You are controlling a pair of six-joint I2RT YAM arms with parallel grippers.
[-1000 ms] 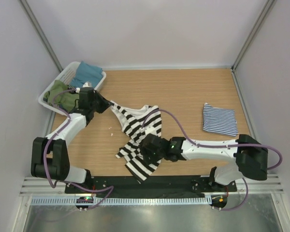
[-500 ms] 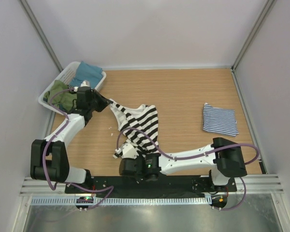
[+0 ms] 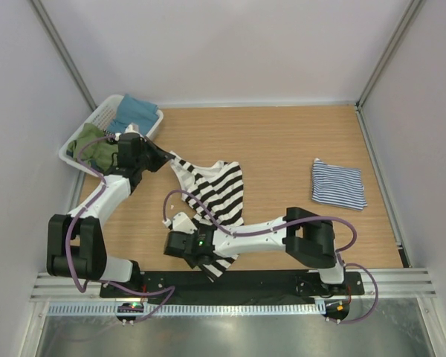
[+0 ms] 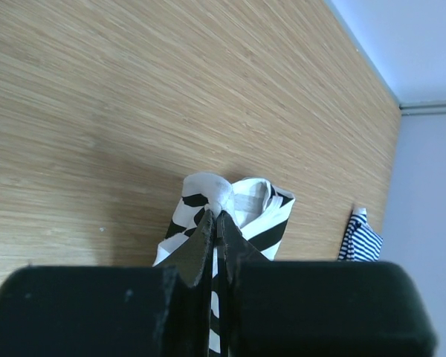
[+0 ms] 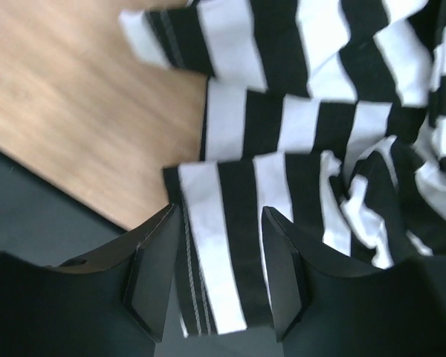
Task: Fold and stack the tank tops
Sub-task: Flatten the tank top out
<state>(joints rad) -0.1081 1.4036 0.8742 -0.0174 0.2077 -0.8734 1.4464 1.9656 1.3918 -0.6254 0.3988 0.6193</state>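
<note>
Firmly shut, left hand [image 4: 217,214] pinches the broad-striped tank top [image 3: 223,186]; right hand [image 5: 220,227], half-open, straddles its hem.

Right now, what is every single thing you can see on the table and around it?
broad-striped tank top: one, black and white, spread mid-table
thin-striped tank top: one, navy and white, folded, right side
basket: one, white, far left corner
blue cloth: one, in the basket
green cloth: one, in the basket
table: one, light wood
left gripper: black, shut on the broad-striped tank top's strap
right gripper: black, open astride its near hem
</note>
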